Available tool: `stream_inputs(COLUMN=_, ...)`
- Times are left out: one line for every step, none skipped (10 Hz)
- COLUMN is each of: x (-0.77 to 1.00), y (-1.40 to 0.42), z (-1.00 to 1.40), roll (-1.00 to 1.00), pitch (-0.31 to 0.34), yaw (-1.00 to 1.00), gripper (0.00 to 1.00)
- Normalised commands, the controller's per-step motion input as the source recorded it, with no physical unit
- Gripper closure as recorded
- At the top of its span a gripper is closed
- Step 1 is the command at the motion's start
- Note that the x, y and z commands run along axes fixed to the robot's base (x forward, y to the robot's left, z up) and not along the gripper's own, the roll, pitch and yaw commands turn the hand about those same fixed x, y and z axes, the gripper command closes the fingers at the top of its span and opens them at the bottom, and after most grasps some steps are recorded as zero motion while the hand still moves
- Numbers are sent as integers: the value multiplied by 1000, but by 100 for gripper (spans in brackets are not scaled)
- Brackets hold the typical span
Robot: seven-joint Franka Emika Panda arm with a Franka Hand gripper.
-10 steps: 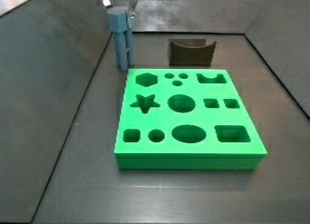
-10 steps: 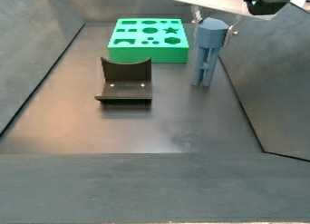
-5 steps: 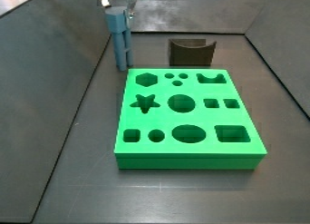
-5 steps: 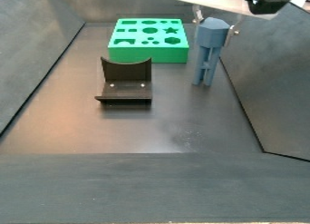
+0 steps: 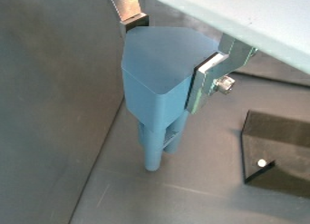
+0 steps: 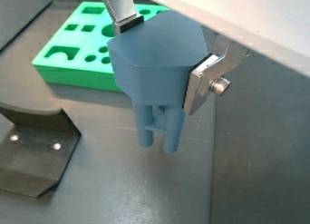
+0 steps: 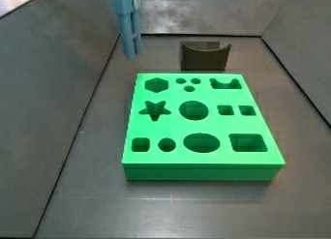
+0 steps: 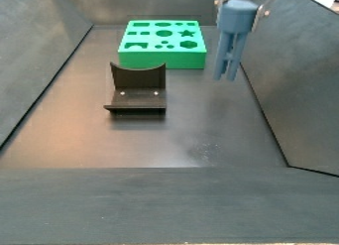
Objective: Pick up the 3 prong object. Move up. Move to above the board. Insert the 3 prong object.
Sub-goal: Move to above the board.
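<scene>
A dark grey floor (image 8: 185, 130) with sloping dark walls holds the scene. The green board (image 7: 200, 125) lies flat on it, its star, hexagon, round, square and oval cut-outs all open in both side views. Behind the board in a side view, and nearer the camera in the other, stands the dark bracket of the fixture (image 8: 137, 88) on its base plate, apart from the board.

The gripper (image 6: 164, 46) is up near the wall, off to one side of the board, and it is clamped on the blue-grey peg (image 6: 155, 73). Both wrist views show a silver finger (image 5: 209, 75) pressed flat against each side of the peg's wide head, with the prongs hanging straight down. The prong tips look clear of the floor in a side view (image 8: 228, 62). In a side view the peg (image 7: 127, 25) hangs upright beside the board's far corner, its head cut off by the frame edge
</scene>
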Motion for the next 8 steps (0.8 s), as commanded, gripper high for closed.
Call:
stream_inputs(x=-559, y=-224, z=1000, roll=-159, pitch=102, yaw=-141, gripper=100)
stream_inputs(x=-578, y=-238, z=1000, roll=-167, pitch=85, yaw=-140, gripper=100)
stream_inputs(x=-532, y=-187, z=1000, roll=-171, pitch=13, yaw=-102, gripper=100)
stream_inputs(x=-507, y=-162, z=1000, roll=-173, pitch=-2, yaw=-87, gripper=100)
stream_inputs(x=-439, y=-123, z=1000, roll=-154, pitch=-15, yaw=-63, gripper=100)
stream_inputs(x=-281, y=-87, z=853, roll=-132, pitch=-18, yaw=-46, gripper=100)
stream_inputs(x=-167, y=-56, z=691, roll=-117, pitch=-3, yaw=-40, gripper=100)
stream_inputs(x=-90, y=-32, z=511, roll=-111, pitch=18, yaw=-36, gripper=100)
